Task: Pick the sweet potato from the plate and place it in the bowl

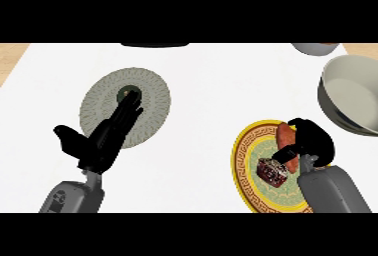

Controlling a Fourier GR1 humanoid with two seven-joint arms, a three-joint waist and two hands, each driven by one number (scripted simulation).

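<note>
Looking down on a white counter (pixel 207 125), wood trim at its 10 o'clock corner. Yellow-rimmed plate (pixel 247 172) at 4 o'clock carries the sweet potato (pixel 285 136); right hand (pixel 314 142) curls around it. Bowl (pixel 347 92) at 2 o'clock. Left hand (pixel 103 140) rests with fingers straight over a grey plate (pixel 151 90).

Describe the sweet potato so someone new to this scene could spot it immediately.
Find the yellow-rimmed plate at the counter's lower right. The sweet potato lies on its upper part, under the right hand, whose fingers curl round it. It is orange-brown, unlike the dark patterned block below it.
</note>
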